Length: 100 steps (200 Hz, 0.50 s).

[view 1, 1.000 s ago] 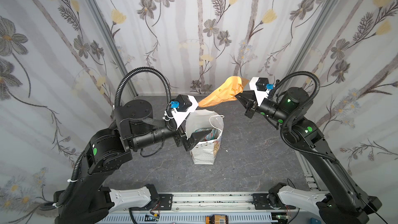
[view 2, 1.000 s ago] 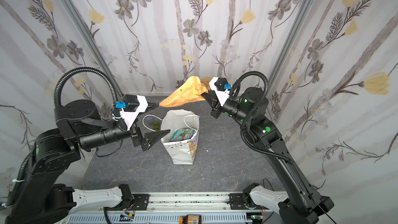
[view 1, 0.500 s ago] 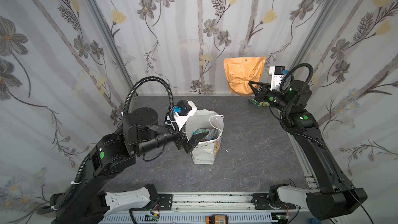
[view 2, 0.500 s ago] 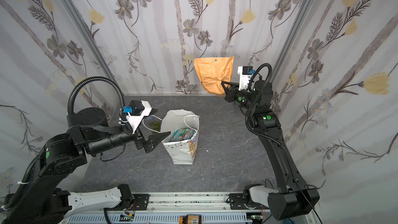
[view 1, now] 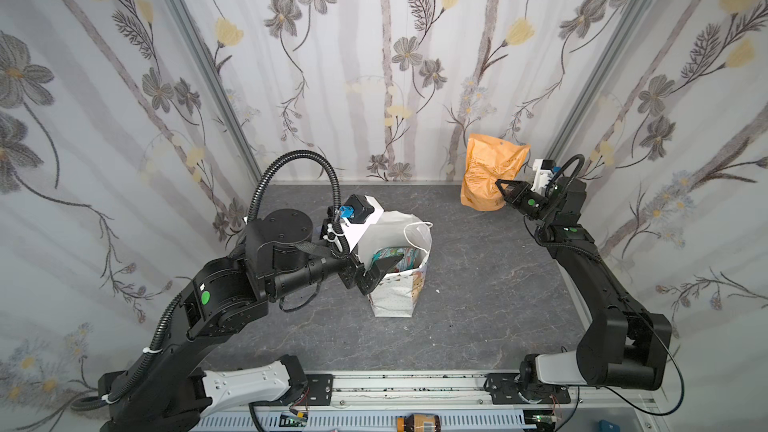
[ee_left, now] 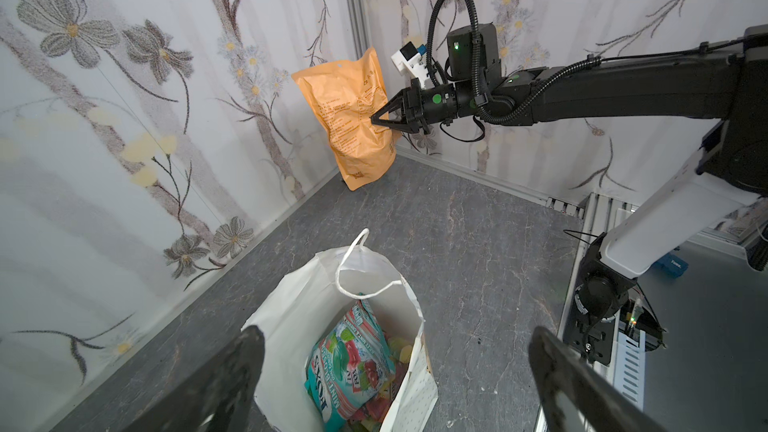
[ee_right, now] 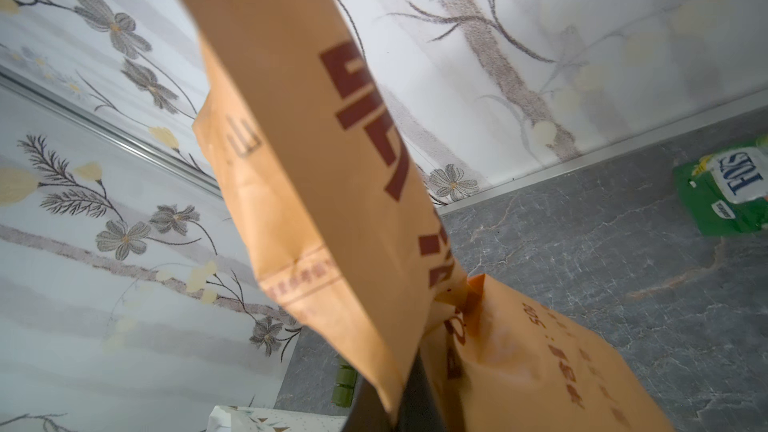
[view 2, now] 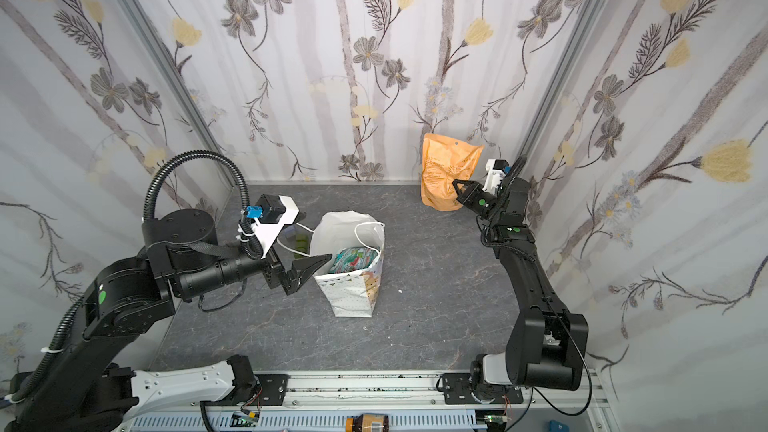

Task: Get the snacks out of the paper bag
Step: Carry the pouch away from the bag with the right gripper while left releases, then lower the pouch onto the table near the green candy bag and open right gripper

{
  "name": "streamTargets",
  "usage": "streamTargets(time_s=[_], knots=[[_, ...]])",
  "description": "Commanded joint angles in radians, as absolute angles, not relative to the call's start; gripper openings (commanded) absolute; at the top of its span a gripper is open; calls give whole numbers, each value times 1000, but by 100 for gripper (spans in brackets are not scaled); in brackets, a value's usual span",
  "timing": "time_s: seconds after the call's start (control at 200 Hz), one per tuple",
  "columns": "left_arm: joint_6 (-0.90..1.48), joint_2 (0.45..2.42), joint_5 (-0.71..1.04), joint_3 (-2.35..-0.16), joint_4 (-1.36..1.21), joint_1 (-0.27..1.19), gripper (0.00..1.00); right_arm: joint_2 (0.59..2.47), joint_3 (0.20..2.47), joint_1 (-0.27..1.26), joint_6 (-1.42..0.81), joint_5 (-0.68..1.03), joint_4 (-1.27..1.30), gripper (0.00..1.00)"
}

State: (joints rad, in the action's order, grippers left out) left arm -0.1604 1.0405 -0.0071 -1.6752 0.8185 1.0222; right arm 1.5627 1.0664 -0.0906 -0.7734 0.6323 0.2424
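The orange pouch (view 1: 486, 168), gripped by the right claw (view 1: 500, 187) at upper right, should next be laid on the bench (view 1: 478, 305); the left claw (view 1: 386, 272) is open.

- The teal crinkly packet (ee_left: 351, 361) inside the white paper gift bag (ee_left: 291, 317) bears a white brand panel in the left wrist view. Its dark letters, seen turned, read roughly "FOXS". A line beside it begins "MINT"; the rest is too small to tell.
- The green crinkly packet (ee_right: 723, 201) lying on the grey desk (ee_right: 582, 263) shows a white label with dark blue "FO" and "S", partly cut off by the frame edge.
- The tan-orange crinkly pouch (ee_right: 311, 160) carries large dark red block characters, not Latin, which I cannot read. Small print near its crease includes "50". Its rows of fine print are illegible in every view.
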Motion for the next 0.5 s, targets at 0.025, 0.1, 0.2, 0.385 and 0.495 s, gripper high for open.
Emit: streamTargets(time_s=[0.025, 0.1, 0.2, 0.385, 0.495], knots=[[-164, 1048, -24, -1673, 786, 1022, 100, 1587, 1003, -128, -924, 631, 426, 0], [-164, 1052, -27, -1672, 787, 1022, 100, 1590, 966, -155, -972, 622, 464, 0], [-166, 1057, -32, -1669, 788, 1022, 100, 1641, 915, -190, -1040, 610, 521, 0], [-164, 1058, -31, -1669, 783, 1022, 100, 1721, 859, -247, -1127, 616, 588, 0], [-160, 1052, -29, -1669, 780, 1022, 100, 1773, 847, -279, -1129, 623, 601, 0]])
